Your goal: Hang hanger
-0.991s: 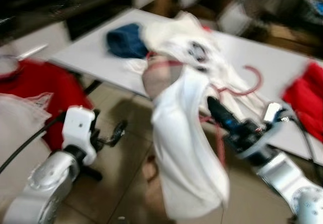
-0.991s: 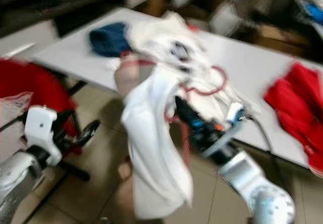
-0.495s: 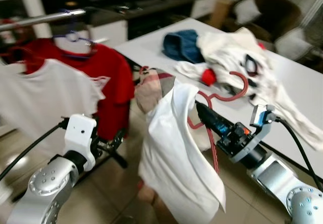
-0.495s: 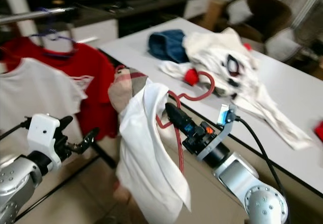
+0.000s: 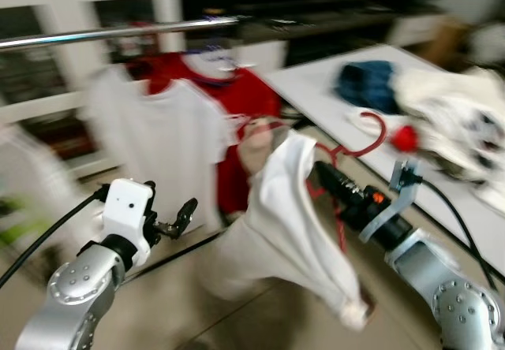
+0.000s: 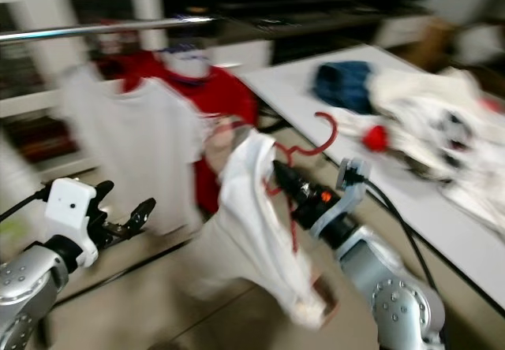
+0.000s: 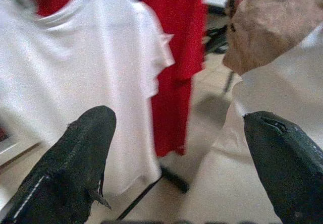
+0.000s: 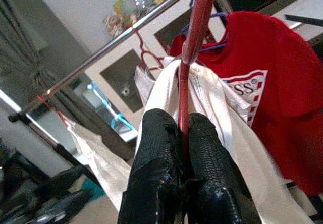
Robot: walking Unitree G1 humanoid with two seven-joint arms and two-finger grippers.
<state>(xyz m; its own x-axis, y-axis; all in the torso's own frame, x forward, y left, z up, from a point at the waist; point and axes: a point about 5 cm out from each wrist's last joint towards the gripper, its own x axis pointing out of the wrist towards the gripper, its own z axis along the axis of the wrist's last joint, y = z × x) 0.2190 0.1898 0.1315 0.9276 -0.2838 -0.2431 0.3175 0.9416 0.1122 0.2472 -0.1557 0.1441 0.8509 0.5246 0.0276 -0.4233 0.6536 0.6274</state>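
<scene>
Right end effector (image 8: 182,133) is clenched on the red hanger (image 5: 359,141) carrying a white garment (image 5: 296,208), held at 5 o'clock below the metal rail (image 5: 118,33). Left end effector (image 7: 176,153) is released — fingers spread, facing a white T-shirt (image 7: 86,72) and red shirt (image 7: 176,47). The eye views add the counter (image 5: 316,82) at 2 o'clock.

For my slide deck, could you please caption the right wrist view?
Right pincer shut on red hanger carrying a white garment, facing the clothes rail.
</scene>
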